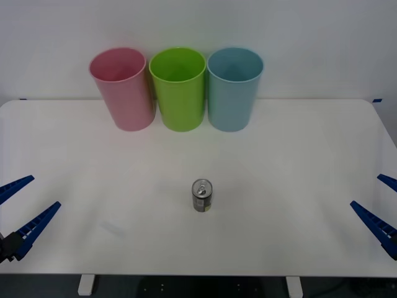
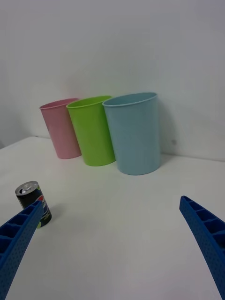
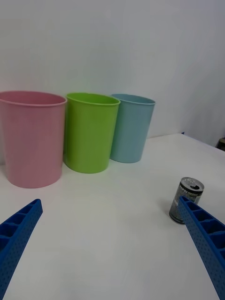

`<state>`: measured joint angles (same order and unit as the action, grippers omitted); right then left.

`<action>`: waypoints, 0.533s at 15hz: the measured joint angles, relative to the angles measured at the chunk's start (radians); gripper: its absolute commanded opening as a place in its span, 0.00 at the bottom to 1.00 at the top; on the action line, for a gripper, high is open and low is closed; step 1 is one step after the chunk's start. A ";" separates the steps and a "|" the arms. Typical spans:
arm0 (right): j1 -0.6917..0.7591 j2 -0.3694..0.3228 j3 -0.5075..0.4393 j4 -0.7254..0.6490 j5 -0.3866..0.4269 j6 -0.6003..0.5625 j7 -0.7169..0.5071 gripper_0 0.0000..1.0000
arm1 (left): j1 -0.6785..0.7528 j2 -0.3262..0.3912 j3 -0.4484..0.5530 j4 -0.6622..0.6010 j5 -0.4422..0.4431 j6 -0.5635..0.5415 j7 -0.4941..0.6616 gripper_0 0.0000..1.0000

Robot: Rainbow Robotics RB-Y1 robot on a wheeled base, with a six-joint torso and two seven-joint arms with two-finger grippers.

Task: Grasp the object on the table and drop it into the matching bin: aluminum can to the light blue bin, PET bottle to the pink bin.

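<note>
Front view first, left to right. My left gripper (image 1: 20,211) is parked at about 8 o'clock of the table (image 1: 298,161), fingers spread wide, nothing in them. At 12 o'clock sit three bins in a row along the far edge: pink bin (image 1: 123,89), lime green bin (image 1: 178,89), light blue bin (image 1: 234,88), rims nearly touching. The aluminum can (image 1: 202,195) stands upright at about 6 o'clock of the table centre, alone, well apart from the bins and from both arms. My right gripper (image 1: 379,208) waits at about 4 o'clock, fingers also spread and empty.

Left wrist view: can (image 3: 186,200) is upright, pull tab up, just behind one blue finger (image 3: 204,246). Right wrist view: can (image 2: 33,203) sits just behind the finger (image 2: 18,239) on that side, with the light blue bin (image 2: 133,133) nearest of the three.

Step in hand as I read it: the approach, nothing grasped yet. The can goes to the light blue bin, which is on the right side, so I'd use the right arm. I'd come in low and level, centre the can between the fingers, and close on the mid-body, not the lid. It's short and light, so a glancing finger could tip it. Lift clear of the rim before releasing.
</note>
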<state>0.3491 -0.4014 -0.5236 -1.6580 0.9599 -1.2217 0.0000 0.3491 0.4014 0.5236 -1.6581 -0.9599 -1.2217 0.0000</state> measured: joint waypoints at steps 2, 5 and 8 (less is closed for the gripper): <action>0.000 0.000 0.000 0.000 0.000 0.000 0.000 1.00 | 0.000 0.000 0.000 0.000 0.000 0.000 0.000 1.00; 0.007 0.025 -0.016 0.005 -0.011 -0.008 0.000 1.00 | 0.000 0.000 0.000 0.000 0.000 0.000 0.000 1.00; 0.008 0.013 -0.014 0.003 -0.014 -0.018 0.002 1.00 | 0.000 0.000 0.000 0.000 0.000 0.000 0.000 1.00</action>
<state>0.3569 -0.3888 -0.5377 -1.6551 0.9464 -1.2395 0.0021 0.3490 0.4015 0.5236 -1.6580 -0.9599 -1.2217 0.0000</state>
